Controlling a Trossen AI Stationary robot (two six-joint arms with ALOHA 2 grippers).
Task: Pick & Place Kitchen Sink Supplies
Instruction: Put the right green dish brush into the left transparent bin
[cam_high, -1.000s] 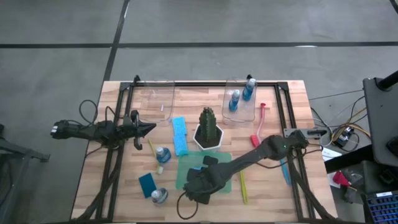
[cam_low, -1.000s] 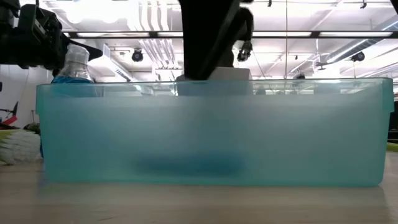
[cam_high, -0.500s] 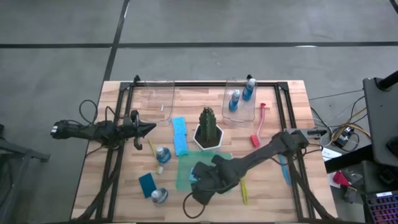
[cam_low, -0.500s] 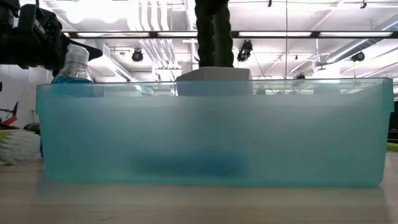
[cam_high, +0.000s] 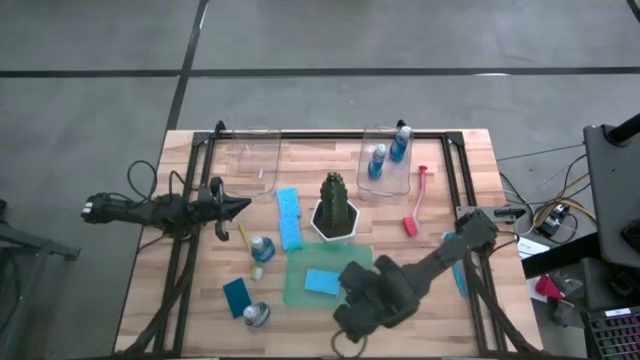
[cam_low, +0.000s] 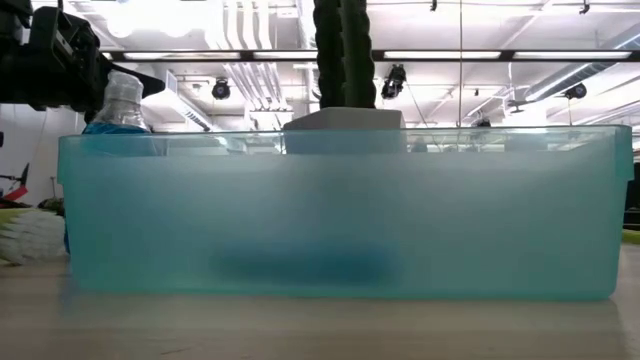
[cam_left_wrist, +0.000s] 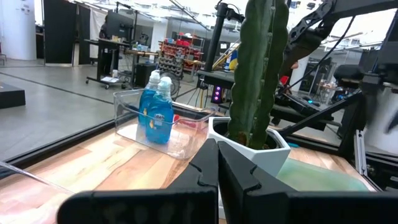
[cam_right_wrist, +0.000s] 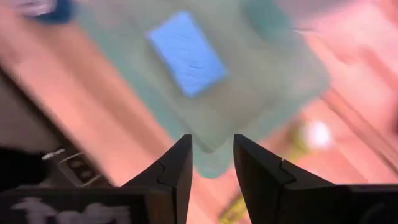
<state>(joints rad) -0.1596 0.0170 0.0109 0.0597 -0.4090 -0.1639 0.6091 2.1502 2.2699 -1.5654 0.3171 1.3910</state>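
A flat blue sponge (cam_high: 322, 281) lies in the green tray (cam_high: 300, 262), which is seen from above in the right wrist view, where the sponge (cam_right_wrist: 186, 54) shows too. My right gripper (cam_high: 358, 298) hovers open above the tray's near right corner, pointing steeply down, with nothing between its fingers (cam_right_wrist: 211, 143). My left gripper (cam_high: 243, 207) waits shut and level at the table's left; its wrist view shows the shut fingertips (cam_left_wrist: 217, 149). Two bottles of blue liquid (cam_high: 387, 152) stand in a clear bin. Two more bottles (cam_high: 262, 247) (cam_high: 256, 315) stand on the table.
The potted plant (cam_high: 335, 205) stands just beyond the tray. On the table lie two light blue sponges end to end, a dark teal sponge (cam_high: 238, 295), and red (cam_high: 415, 205), yellow (cam_high: 391, 300) and blue (cam_high: 458, 270) brushes. A second clear bin (cam_high: 250, 165) stands far left.
My right gripper has risen and drawn back from over the tray toward the table's near right, rolling as it went. It has left the low view. The blue sponge, hidden under it before, shows whole on the tray floor.
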